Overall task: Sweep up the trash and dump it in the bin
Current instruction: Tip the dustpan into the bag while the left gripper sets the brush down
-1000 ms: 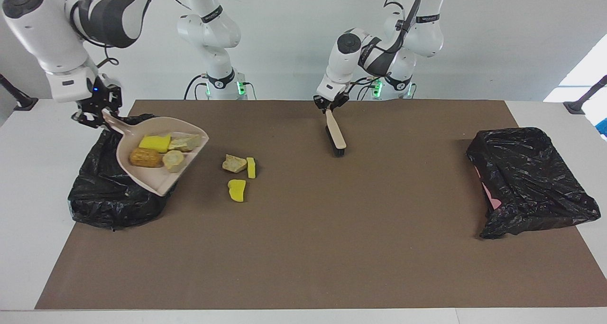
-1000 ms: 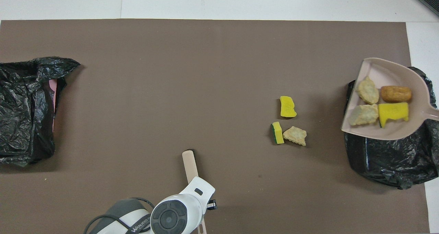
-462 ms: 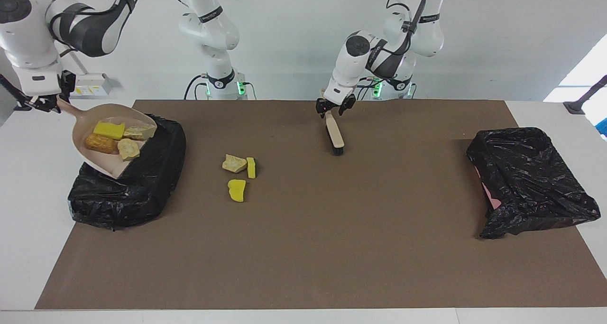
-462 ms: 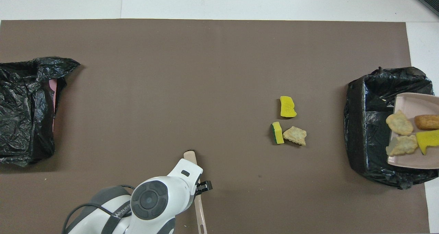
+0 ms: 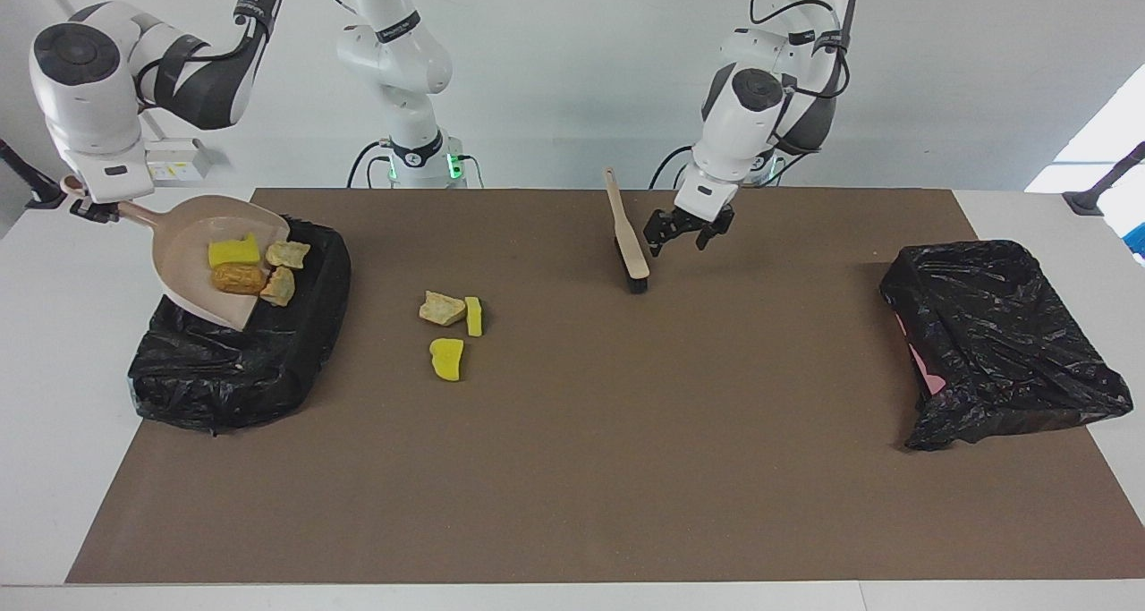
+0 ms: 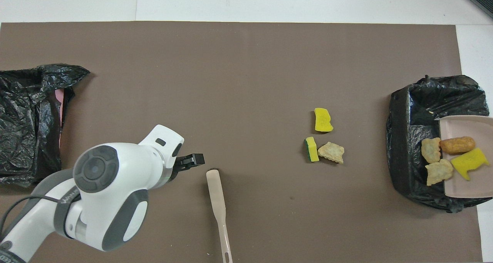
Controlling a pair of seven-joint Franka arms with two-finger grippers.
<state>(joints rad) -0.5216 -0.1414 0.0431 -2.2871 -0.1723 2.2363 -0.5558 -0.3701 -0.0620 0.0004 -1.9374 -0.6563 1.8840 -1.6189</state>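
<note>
My right gripper is shut on the handle of a pink dustpan, which tilts lip-down over the black-lined bin at the right arm's end. Several pieces of trash lie near the dustpan's lip: a yellow sponge, an orange-brown cylinder and two beige lumps. Three more scraps lie on the mat beside the bin: a beige lump, a yellow-green sponge and a yellow chunk. My left gripper hangs open just beside the brush, holding nothing.
The brush rests on its bristles on the brown mat, its handle slanting up toward the robots. A second black-bagged bin stands at the left arm's end of the table. White table borders the mat.
My left gripper opened, let go of the brush and swung toward the left arm's end. My right gripper tipped the dustpan lower over the bin, and the scraps slid toward its lip.
</note>
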